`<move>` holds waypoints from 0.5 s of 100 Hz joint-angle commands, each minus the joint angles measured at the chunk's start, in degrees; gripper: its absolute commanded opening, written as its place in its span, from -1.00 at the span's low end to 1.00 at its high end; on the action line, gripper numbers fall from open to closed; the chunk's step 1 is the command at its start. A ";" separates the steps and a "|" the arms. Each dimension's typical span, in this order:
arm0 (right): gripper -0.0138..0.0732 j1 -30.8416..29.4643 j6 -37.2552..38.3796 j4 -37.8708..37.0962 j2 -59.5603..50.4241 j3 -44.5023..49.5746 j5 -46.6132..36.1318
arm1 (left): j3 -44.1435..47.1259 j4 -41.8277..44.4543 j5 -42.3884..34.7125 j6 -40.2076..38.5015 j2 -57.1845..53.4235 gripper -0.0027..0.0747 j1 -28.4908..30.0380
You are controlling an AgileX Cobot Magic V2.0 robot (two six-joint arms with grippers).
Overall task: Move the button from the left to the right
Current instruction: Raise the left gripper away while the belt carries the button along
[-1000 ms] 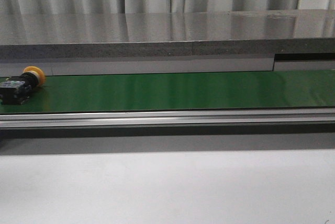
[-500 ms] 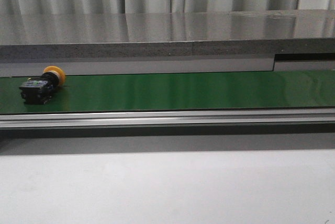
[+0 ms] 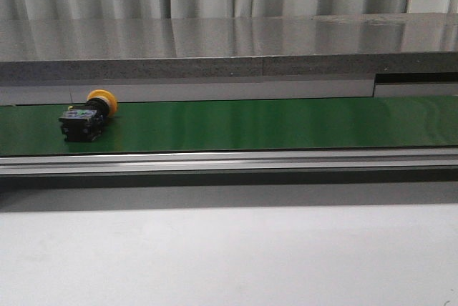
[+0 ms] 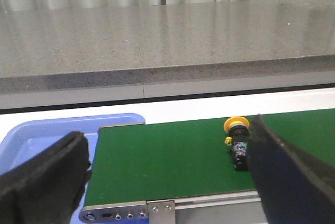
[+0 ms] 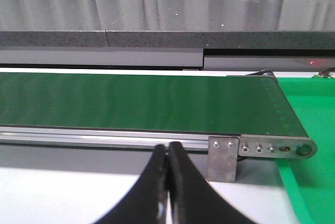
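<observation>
On the plain green belt (image 3: pixel 272 124) lies the button (image 3: pixel 87 116): black body, yellow-orange cap. Behind the belt runs a speckled grey counter (image 3: pixel 229 48); at its left end, a blue tray (image 4: pixel 47 135). Black fingers (image 5: pixel 168 182).

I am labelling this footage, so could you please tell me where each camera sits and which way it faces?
Front view: looks forward across the table at the green conveyor belt, with the button on its left part; none of the robot shows.
Left wrist view: on the left arm, facing the belt's left end and a blue tray; the open left pincer frames the button.
Right wrist view: on the right arm, facing the belt's right end; the shut right pincer shows.
Shared: front and left wrist views both show the button; all show the belt.
</observation>
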 commanded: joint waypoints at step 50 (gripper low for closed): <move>-0.84 0.09 -0.21 -0.37 -1.22 -0.90 -4.64 | -1.57 -0.80 -4.95 -0.03 0.24 -0.73 -0.43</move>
